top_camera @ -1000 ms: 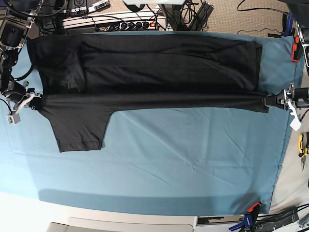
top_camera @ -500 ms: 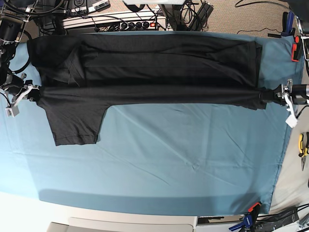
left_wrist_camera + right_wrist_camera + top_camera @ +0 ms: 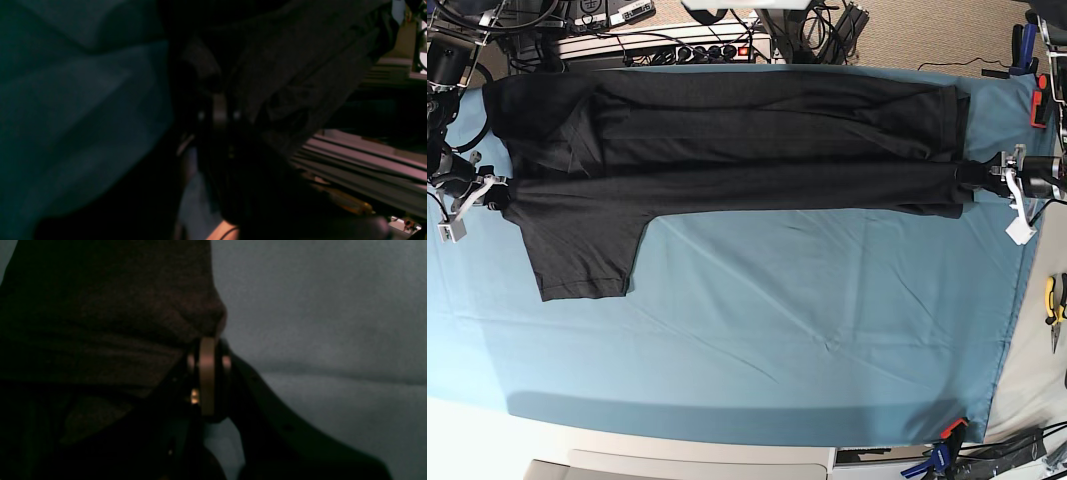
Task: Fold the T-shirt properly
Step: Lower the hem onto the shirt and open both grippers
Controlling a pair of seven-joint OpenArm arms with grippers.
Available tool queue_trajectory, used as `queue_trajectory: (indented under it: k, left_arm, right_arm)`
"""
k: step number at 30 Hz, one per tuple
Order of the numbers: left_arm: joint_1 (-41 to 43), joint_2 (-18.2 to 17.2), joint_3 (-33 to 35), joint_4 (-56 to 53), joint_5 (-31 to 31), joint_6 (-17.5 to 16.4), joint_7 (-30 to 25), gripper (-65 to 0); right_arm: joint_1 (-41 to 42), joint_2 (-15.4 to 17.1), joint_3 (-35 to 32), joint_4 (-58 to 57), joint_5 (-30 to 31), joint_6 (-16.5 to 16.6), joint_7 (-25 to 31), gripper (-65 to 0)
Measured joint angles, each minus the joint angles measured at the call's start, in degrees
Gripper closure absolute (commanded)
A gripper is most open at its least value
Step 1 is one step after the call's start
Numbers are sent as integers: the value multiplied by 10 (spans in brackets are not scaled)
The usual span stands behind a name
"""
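The black T-shirt (image 3: 757, 140) lies lengthwise along the far half of the blue table cloth (image 3: 807, 320), plain side up. Its near long edge is pulled taut between both grippers, and one sleeve (image 3: 582, 250) hangs out toward me at the left. At the shirt's right end, my left gripper (image 3: 968, 172) is shut on the fabric; its wrist view shows dark cloth (image 3: 300, 66) bunched over the fingertips. My right gripper (image 3: 499, 193) is shut on the shirt's left end beside the sleeve. Black fabric (image 3: 116, 323) is pinched in the right gripper (image 3: 207, 340).
A power strip and cables (image 3: 697, 48) run behind the far edge of the cloth. An orange clamp (image 3: 1039, 105) sits at the far right and yellow pliers (image 3: 1055, 300) lie off the cloth's right edge. Clamps (image 3: 947, 440) hold the front right corner.
Both grippers carried the shirt's near edge toward the far side. The left gripper moved the most, and the sleeve shifted slightly with the right one.
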Motion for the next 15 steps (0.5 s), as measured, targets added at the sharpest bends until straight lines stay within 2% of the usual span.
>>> queue_trajectory:
  k: [4, 5, 6, 9, 10, 12, 15]
  left_arm:
    - [0, 0, 0, 0, 0, 0, 0, 0]
    - [0, 0, 0, 0, 0, -12, 0, 0]
    - [0, 0, 0, 0, 0, -11, 0, -19]
    - [0, 0, 0, 0, 0, -11, 1, -226]
    - [0, 0, 0, 0, 2, -11, 1, -283]
    - [0, 0, 0, 0, 1, -11, 2, -351]
    - [0, 0, -5, 1, 0, -11, 1, -365]
  right_arm:
    - [0, 0, 0, 0, -10, 0, 0, 0]
    - [0, 0, 0, 0, -17, 0, 0, 0]
    - [0, 0, 0, 0, -17, 0, 0, 0]
    - [0, 0, 0, 0, -18, 0, 1, -260]
    - [0, 2, 0, 0, -19, 0, 0, -315]
    - [0, 3, 0, 0, -12, 0, 0, -331]
    - [0, 3, 0, 0, 12, -1, 8, -331]
